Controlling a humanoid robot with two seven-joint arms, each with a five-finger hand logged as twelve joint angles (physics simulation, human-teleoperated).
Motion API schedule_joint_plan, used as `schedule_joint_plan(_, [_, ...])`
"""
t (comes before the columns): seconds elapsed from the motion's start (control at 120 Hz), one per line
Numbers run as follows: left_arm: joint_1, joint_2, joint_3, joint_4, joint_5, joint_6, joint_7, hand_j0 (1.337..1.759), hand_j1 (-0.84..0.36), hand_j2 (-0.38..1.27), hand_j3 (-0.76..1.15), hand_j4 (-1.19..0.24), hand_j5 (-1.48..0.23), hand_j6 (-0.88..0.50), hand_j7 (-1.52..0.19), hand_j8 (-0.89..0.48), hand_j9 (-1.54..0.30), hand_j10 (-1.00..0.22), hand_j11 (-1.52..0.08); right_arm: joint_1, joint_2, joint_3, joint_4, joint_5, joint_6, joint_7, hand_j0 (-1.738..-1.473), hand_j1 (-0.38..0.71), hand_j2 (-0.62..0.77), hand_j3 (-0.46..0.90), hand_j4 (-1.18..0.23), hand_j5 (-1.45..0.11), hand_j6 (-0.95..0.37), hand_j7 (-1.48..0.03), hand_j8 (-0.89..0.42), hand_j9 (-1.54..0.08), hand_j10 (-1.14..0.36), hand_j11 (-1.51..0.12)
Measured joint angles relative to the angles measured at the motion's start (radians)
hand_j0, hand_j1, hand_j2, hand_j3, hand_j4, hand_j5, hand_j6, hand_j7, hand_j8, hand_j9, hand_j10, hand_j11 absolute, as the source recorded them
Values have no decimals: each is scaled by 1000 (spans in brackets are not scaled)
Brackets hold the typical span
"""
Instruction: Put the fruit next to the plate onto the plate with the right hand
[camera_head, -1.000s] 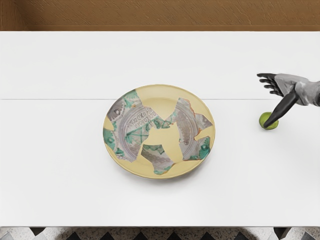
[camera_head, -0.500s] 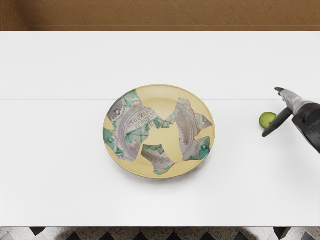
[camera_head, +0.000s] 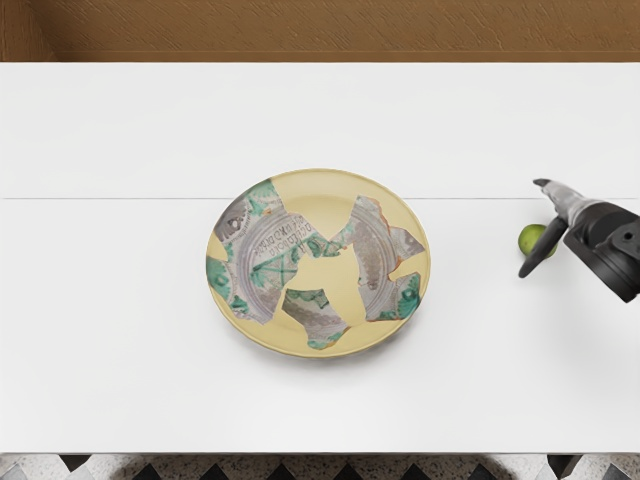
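Filling most of the view, a white rectangular table (camera_head: 120, 370) ran from the left edge to the right edge, with a thin straight seam crossing it from side to side a little beyond its middle. Past the table's far edge lay a band of brown textured surface (camera_head: 300, 30), and below its near edge a strip of dark and pale checked floor (camera_head: 300, 468) showed.

A round yellow ceramic plate (camera_head: 325, 272), patched with grey and green patterned areas shaped like shards, sat near the middle of the table. Nothing lay on it.

The right arm came in from the right edge. Its black wrist casing sat low on the right, and the right hand (camera_head: 568, 212), grey and black, reached left toward the plate's side of the table. The hand was open and held nothing. One dark finger (camera_head: 546, 185) pointed to the far left, and another dark digit (camera_head: 532, 258) slanted down toward the near left, so the two were spread well apart.

A small round green fruit (camera_head: 528, 236) rested on the table, well to the right of the plate and apart from it. It lay between the two spread digits, and the lower digit crossed in front of its right side. Whether either digit touched the fruit could not be told.
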Motion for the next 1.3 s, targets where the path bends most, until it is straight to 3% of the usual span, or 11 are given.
schedule_joint_plan(0.992, [0, 0, 0, 0, 0, 0, 0, 1658, 349, 1, 0, -1, 0, -1, 0, -1, 0, -1, 0, 22, -23, 1, 2, 10, 75, -14, -1658, 105, -56, 0, -392, -514, -396, -510, -393, -514, -392, -514])
schedule_joint_plan(1.3, [0, 0, 0, 0, 0, 0, 0, 1658, 349, 1, 0, -1, 0, -1, 0, -1, 0, -1, 0, 20, -37, 4, 4, 19, 83, -22, -1657, 142, -77, 0, -425, -567, -431, -559, -343, -569, -424, -570])
